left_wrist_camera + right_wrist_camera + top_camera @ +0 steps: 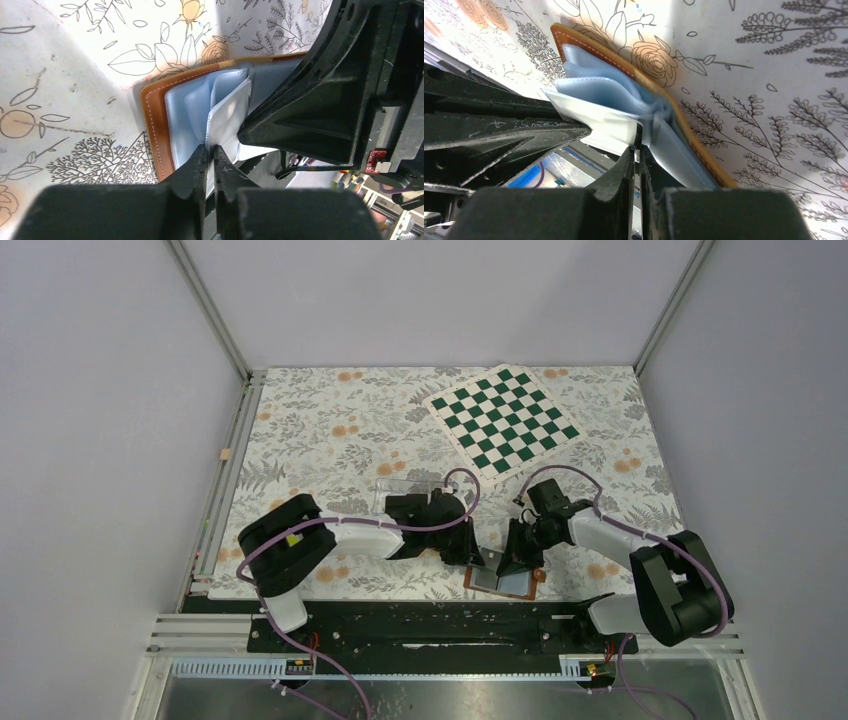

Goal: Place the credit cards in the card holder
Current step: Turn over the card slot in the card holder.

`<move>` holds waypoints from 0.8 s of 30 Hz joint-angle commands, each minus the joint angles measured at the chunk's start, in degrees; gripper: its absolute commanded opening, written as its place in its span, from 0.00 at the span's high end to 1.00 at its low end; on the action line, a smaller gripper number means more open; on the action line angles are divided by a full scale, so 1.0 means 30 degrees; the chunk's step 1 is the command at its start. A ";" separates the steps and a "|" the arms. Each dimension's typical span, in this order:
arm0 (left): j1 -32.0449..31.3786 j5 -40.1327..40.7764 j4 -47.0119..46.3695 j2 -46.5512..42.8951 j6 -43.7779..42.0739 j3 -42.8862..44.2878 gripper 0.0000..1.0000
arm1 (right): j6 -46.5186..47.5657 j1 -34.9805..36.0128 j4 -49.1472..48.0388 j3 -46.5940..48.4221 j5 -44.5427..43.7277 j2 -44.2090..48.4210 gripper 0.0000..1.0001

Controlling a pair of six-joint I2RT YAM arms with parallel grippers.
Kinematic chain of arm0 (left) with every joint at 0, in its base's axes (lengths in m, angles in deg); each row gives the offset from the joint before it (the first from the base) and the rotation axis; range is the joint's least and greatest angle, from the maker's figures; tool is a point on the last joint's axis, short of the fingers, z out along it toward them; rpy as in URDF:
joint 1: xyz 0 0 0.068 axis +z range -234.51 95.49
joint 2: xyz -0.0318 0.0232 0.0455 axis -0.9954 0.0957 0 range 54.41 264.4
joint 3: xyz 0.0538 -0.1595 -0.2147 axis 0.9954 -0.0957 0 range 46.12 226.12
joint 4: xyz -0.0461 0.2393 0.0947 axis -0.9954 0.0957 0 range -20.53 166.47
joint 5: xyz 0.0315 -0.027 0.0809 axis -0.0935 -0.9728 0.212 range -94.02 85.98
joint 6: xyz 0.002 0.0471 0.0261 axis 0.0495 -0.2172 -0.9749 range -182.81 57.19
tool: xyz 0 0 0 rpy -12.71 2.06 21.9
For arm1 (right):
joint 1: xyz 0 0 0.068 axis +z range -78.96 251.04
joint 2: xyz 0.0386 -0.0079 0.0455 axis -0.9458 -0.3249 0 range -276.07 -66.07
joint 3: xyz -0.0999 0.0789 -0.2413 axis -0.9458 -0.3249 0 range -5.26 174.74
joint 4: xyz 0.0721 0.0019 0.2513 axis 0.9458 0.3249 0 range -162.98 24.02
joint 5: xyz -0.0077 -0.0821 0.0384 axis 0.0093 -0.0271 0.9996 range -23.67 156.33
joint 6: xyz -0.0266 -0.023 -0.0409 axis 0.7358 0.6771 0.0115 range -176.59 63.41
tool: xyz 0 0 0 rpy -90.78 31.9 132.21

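Observation:
The card holder [505, 583] lies open near the table's front edge, tan leather [155, 115] outside and pale blue clear sleeves [594, 90] fanned up inside. My left gripper [210, 148] is shut on the edge of one clear sleeve [225, 115]. Facing it from the right, my right gripper [637, 149] is shut on the edge of a clear sleeve. In the top view the left gripper [468, 562] and right gripper [517, 558] meet over the holder. The credit cards are out of view.
A green-and-white checkerboard [505, 420] lies at the back right of the floral cloth. A clear plastic box [405, 485] stands just behind the left arm. The black mounting rail [430, 625] runs right in front of the card holder. Walls close in both sides.

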 commanded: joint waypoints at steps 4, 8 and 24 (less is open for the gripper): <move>-0.0519 0.0144 0.0202 -0.1051 -0.0436 0.1241 1.00 | -0.0434 0.0196 -0.0417 0.0891 0.0329 0.2091 0.83; -0.0519 0.1447 0.3690 -0.1723 -0.1534 0.2310 1.00 | -0.0397 0.0182 0.0224 0.1416 0.0084 0.2768 0.78; -0.0567 0.5248 1.8822 -0.0009 -0.5890 0.9977 1.00 | -0.0235 0.0030 0.0775 0.1534 -0.0389 0.3358 0.68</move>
